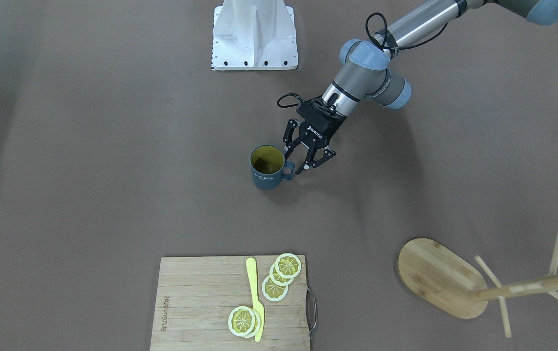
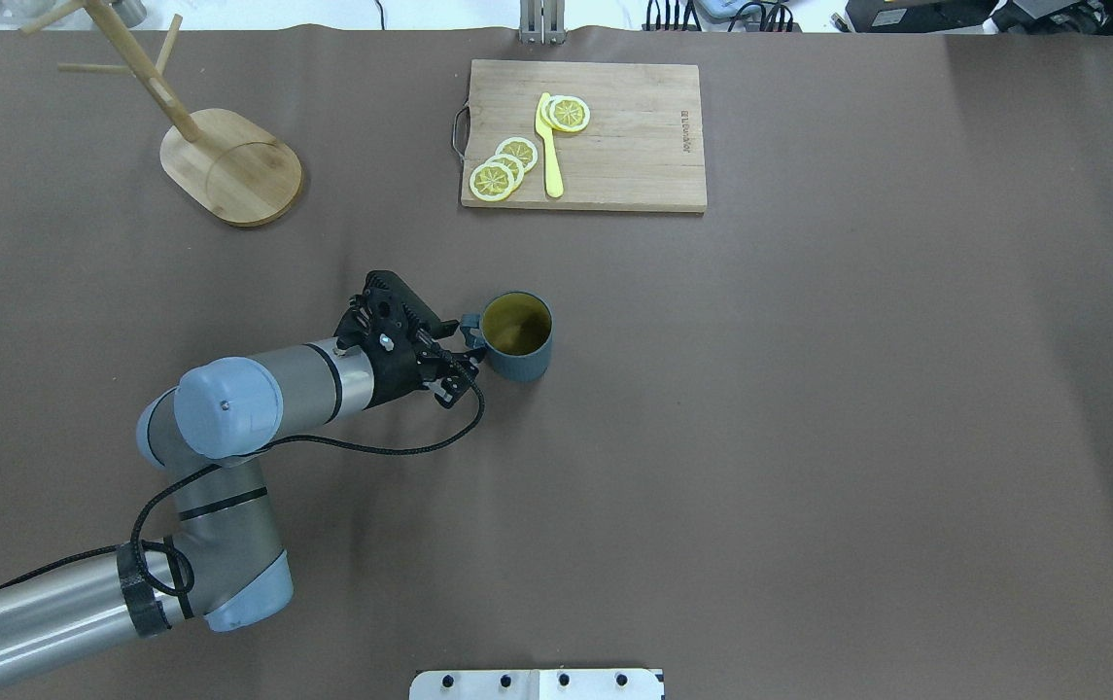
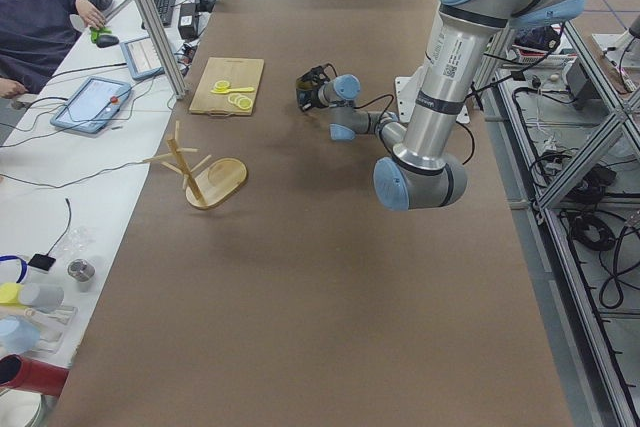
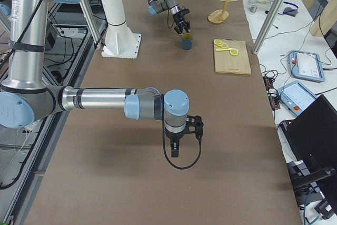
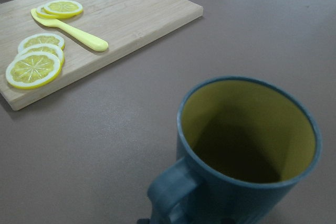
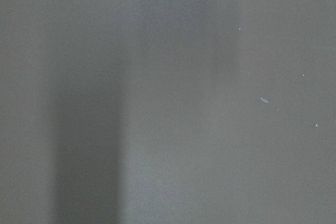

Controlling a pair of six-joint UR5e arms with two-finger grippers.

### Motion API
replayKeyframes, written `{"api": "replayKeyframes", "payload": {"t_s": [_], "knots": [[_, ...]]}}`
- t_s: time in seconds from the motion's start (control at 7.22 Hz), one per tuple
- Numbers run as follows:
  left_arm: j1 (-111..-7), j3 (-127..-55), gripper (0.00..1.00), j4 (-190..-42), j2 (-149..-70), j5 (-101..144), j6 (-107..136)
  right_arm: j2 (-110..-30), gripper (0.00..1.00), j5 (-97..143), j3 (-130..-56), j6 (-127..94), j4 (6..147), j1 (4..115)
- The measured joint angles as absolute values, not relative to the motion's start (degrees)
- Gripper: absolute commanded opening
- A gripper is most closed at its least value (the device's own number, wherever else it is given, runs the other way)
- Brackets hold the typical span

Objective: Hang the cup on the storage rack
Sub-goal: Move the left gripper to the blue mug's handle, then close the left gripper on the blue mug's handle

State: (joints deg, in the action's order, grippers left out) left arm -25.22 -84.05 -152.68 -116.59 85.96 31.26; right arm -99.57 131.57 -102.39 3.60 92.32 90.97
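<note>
The slate-blue cup (image 1: 265, 169) with a yellow-olive inside stands upright mid-table, "HOME" on its side, its handle (image 1: 289, 170) turned toward my left arm. My left gripper (image 1: 294, 160) is half open and closing, its fingers close on either side of the handle, not closed on it. The overhead view shows the same: the left gripper (image 2: 456, 352) is at the handle of the cup (image 2: 516, 337). The left wrist view shows the cup (image 5: 247, 145) very near. The bamboo storage rack (image 2: 231, 167) stands upright at the far left; its pegs are bare. My right gripper (image 4: 181, 133) hangs over bare table; I cannot tell its state.
A bamboo cutting board (image 2: 629, 146) with lemon slices (image 2: 503, 167) and a yellow knife (image 2: 549, 146) lies at the far middle edge. The robot's white base plate (image 1: 254, 34) is at the near edge. The rack also shows in the front view (image 1: 437, 275).
</note>
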Motion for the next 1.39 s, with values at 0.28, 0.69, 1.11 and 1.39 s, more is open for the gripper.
{"api": "replayKeyframes", "payload": {"t_s": [0.28,0.69,1.11,1.39], "knots": [[-25.70,-83.34,0.48,-152.66,-116.63,86.01,31.39,-99.51,1.00,131.57,-102.47,3.60,92.31,90.97],[-25.91,-83.08,0.45,-152.61,-116.93,85.97,31.48,-99.26,1.00,131.57,-102.50,3.60,92.29,90.96],[-25.93,-81.79,0.38,-152.58,-118.56,86.02,31.55,-99.20,1.00,131.57,-102.49,3.58,92.28,90.97],[-25.93,-80.83,0.34,-152.58,-119.40,86.02,31.49,-99.23,1.00,131.57,-102.50,3.53,92.29,90.97]]}}
